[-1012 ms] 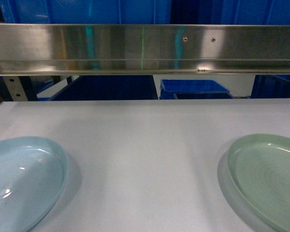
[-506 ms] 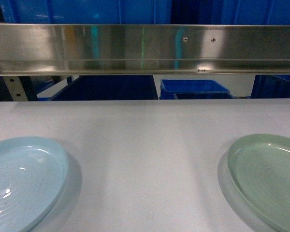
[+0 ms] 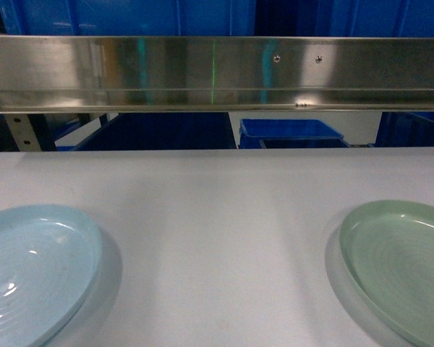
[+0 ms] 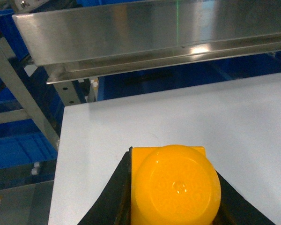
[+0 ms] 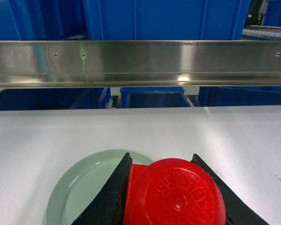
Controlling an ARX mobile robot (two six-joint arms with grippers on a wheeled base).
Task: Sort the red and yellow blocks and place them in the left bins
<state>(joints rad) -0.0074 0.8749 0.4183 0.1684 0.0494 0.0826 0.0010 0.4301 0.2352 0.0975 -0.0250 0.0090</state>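
This looks like a warehouse or industrial sorting station. A plain pale table [image 3: 217, 217] fills the view, and at 12 o'clock a brushed stainless-steel rail [image 3: 217, 72] with screw heads runs across it on a perforated metal upright [image 3: 18, 130]. Behind and below the rail stand large blue plastic crates [image 3: 289, 131], more of them stacked above, and at 9 o'clock in the left wrist view grey metal racking [image 4: 18, 98] holds further crates.

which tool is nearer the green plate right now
Right. The right tool, holding the red block, hovers by the green plate; the left tool is near the table's far-left edge.
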